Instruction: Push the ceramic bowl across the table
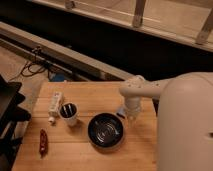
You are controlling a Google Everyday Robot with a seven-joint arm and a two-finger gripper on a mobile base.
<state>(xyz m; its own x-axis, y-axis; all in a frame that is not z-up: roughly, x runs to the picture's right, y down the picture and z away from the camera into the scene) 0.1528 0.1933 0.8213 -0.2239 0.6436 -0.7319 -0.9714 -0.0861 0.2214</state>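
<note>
The ceramic bowl (105, 131) is wide, shallow and glossy black with rings inside. It sits on the light-brown wooden table (95, 95), front of centre. My gripper (130, 118) hangs at the end of the white arm (134, 92), pointing down, just beyond the bowl's right rim and close to it. I cannot tell whether it touches the rim.
A small white cup (68, 113) with a dark inside stands left of the bowl. A white packet (56, 104) lies beside the cup and a red object (43, 141) near the front left edge. A dark frame (10, 115) stands left of the table.
</note>
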